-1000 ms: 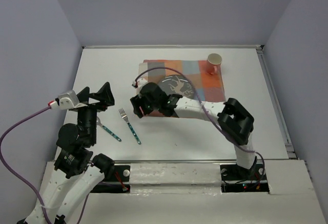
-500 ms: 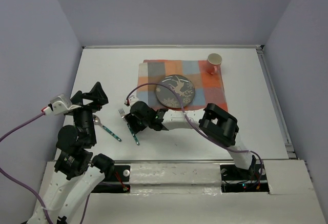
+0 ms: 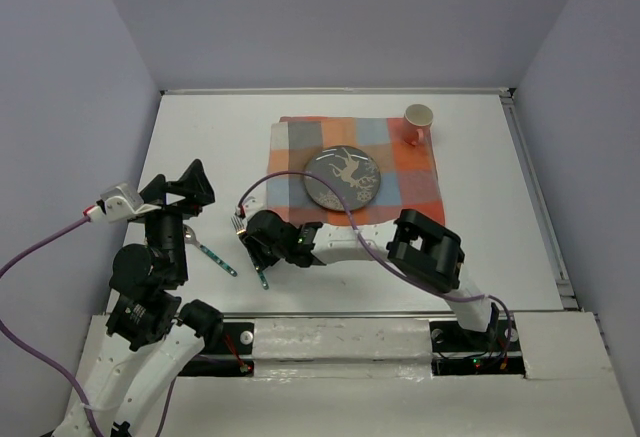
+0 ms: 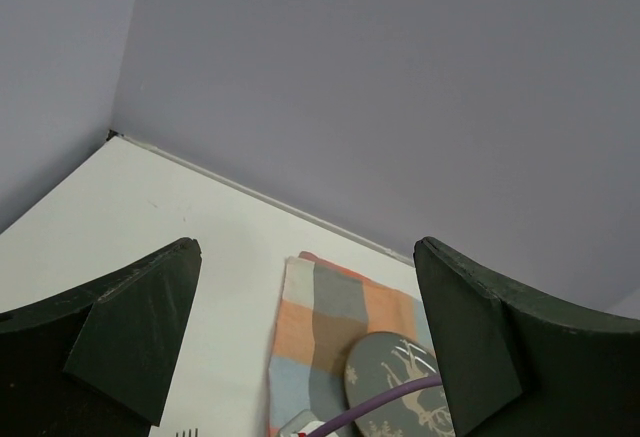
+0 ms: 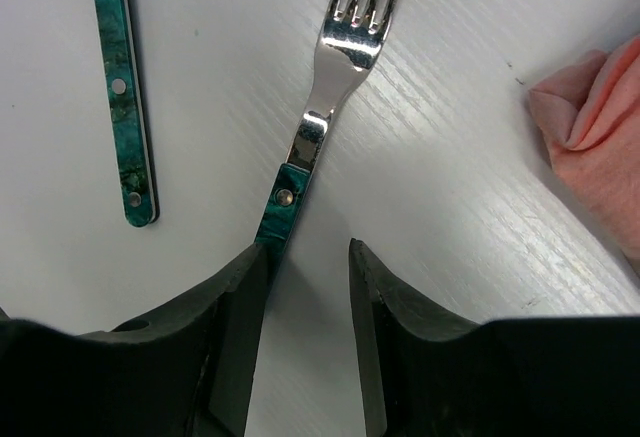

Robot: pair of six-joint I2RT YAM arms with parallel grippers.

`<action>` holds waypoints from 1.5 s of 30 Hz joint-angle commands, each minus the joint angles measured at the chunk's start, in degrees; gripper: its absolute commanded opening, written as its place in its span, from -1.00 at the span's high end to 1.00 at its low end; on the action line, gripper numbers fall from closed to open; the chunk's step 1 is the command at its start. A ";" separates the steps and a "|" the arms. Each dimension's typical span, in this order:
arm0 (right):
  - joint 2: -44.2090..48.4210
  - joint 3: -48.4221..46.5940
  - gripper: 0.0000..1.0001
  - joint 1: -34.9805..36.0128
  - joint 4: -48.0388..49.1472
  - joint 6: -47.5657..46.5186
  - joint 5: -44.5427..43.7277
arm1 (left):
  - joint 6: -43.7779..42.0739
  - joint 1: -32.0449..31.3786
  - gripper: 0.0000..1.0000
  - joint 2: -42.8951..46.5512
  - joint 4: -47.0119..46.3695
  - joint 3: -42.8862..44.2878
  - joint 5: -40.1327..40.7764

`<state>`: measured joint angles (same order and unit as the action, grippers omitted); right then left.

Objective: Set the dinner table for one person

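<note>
Right gripper (image 5: 307,259), part-open, seemingly touches fork (image 5: 345,52) handle.

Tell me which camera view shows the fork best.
The right wrist view: the fork is large and sharp there, with tines, neck and teal handle, the handle running between the fingers of the right gripper. The top external view shows it small, its middle hidden under that gripper. The left wrist view shows almost nothing of it.

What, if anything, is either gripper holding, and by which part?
Nothing yet: the jaws of the right gripper straddle the teal handle of the fork, a gap showing; the left gripper is open.
</note>
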<state>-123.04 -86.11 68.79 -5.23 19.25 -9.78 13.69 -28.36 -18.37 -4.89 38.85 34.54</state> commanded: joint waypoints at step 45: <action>-4.57 -17.70 1.00 -16.14 -4.08 13.97 -20.10 | -0.60 -12.77 -0.98 5.19 -4.17 -0.88 -1.32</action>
<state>-127.90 -101.80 53.87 -12.58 28.84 -26.96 13.96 -40.23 -13.82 -5.43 38.57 32.88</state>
